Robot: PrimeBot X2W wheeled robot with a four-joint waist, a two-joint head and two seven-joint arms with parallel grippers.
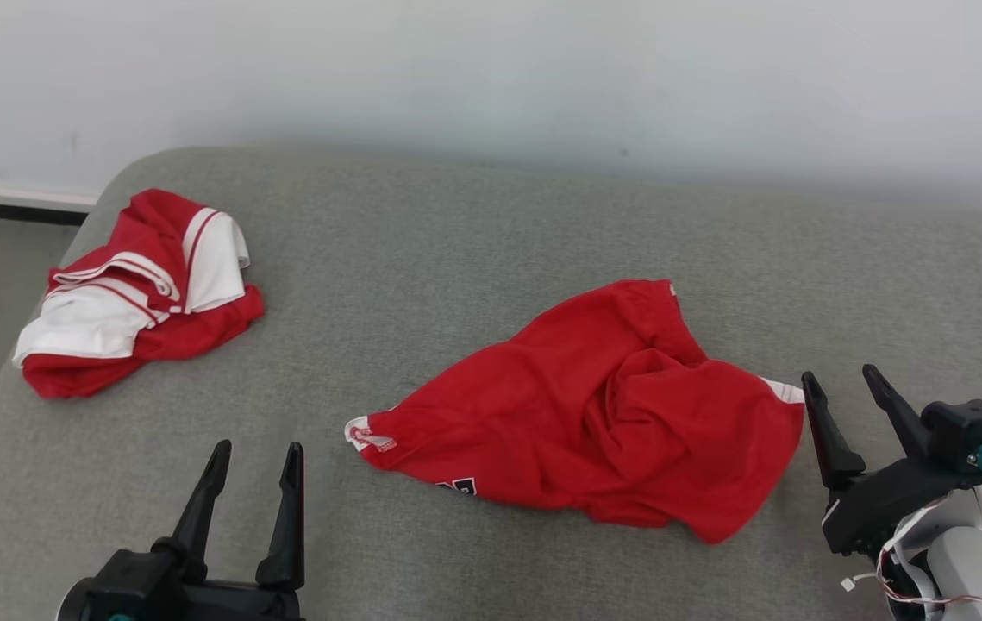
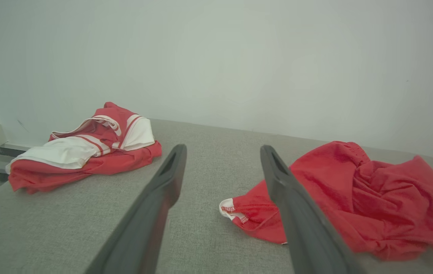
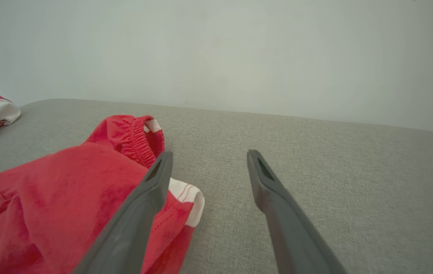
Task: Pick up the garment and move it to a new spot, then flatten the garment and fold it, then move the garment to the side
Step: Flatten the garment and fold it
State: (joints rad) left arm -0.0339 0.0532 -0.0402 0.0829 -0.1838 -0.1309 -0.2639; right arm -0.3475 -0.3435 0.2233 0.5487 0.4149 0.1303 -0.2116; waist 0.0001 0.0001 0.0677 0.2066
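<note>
Right tool (image 1: 842,377) sits nearest, jaws wide and empty.
Your garment (image 1: 603,405) lies just to its left, stretched crosswise toward the left tool (image 1: 258,448), also wide, standing farther off.

Between the black left gripper (image 1: 258,446) and black right gripper (image 1: 841,373), the shorts (image 1: 603,405) are plain red with white hem trim and a small dark-and-white print; beyond the left gripper, the shirt (image 1: 137,293) is red with white panels and thin stripes; the cushion (image 1: 456,224) is flecked grey; the wall (image 1: 491,69) white.
</note>
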